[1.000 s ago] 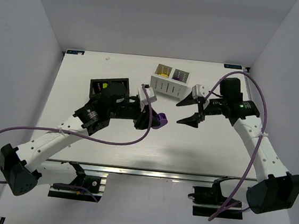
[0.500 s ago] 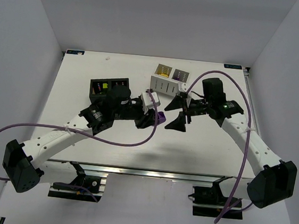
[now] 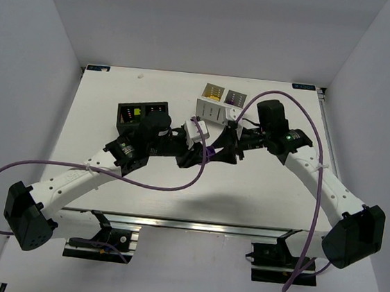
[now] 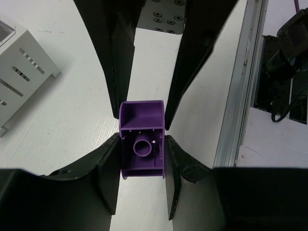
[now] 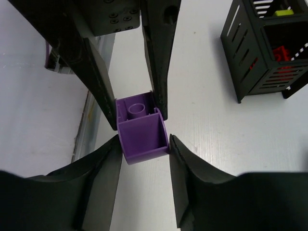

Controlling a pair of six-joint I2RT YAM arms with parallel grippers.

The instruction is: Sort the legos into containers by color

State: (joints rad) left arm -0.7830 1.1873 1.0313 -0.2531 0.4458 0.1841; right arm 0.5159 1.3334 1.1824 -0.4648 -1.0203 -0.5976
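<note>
While both arms met above the white surface (image 3: 117, 89), in front of the white box (image 3: 220, 101), the left gripper (image 4: 142, 163) clamped the purple brick (image 4: 142, 139) in mid-air. The right gripper (image 5: 143, 144) sat narrow about the brick's sides, though firm contact could not be told. For a clean handover, the left should probably let go only once the right squeezed squarely.
</note>
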